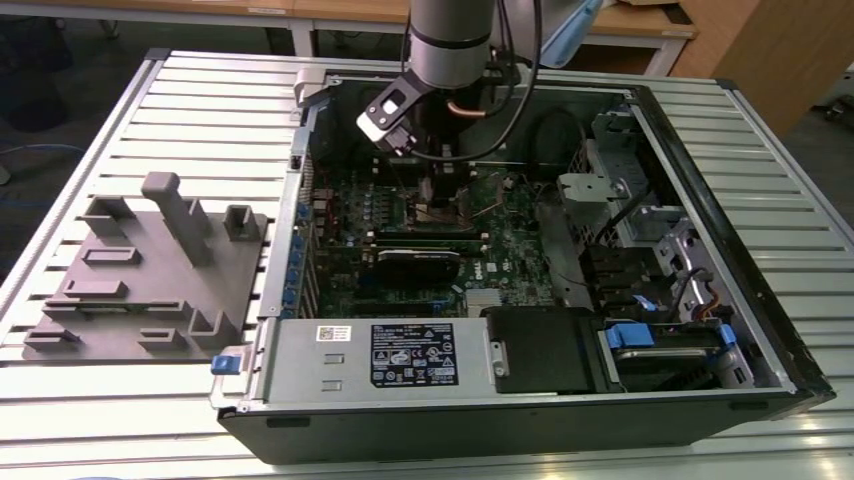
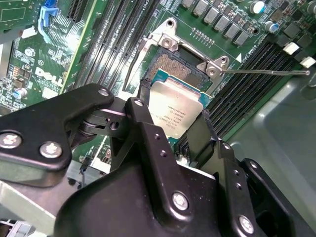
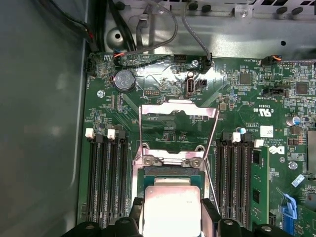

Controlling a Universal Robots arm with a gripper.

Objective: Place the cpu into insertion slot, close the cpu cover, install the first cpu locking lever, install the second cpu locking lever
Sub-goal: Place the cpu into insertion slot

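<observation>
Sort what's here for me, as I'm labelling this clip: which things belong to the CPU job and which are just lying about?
Job: gripper, cpu it holds, insertion slot, open cpu cover, locking lever.
Lying about: memory slots, coin battery, power supply, grey fixture.

Lab: slatted aluminium bench point(image 1: 200, 110), opened computer case point(image 1: 507, 432).
</observation>
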